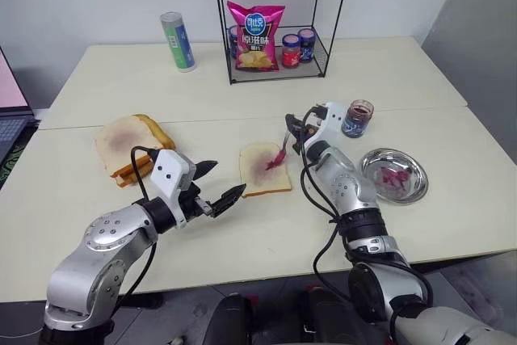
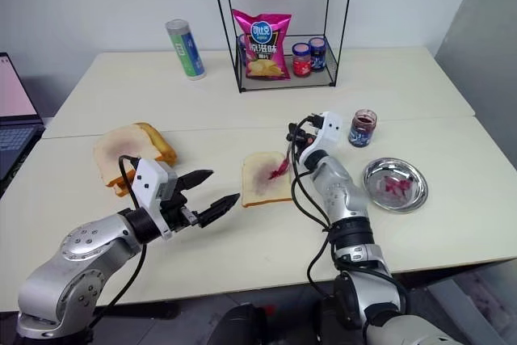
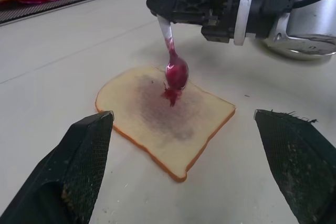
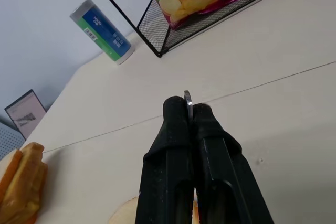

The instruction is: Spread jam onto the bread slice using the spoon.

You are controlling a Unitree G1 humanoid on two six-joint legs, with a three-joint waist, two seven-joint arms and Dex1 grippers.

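Bread slice [image 1: 264,169] lies mid-table [image 1: 404,70], its centre smeared purple. Right gripper [image 3: 157,4] pinches the spoon [image 3: 174,61], jam-coated bowl dipping to the smear; the handle's end pokes out between its fingers. Left gripper [image 1: 220,184] hovers near the slice, fingers spread wide. Laptop [image 2: 14,111] is cut off at the frame's edge.

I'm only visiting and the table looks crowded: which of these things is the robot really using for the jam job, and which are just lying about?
In use: bread slice; spoon, held in the right tool; jam jar.

Lying about: stack of bread; metal plate; chip bag; three lidded jars; wire rack; canister; laptop.
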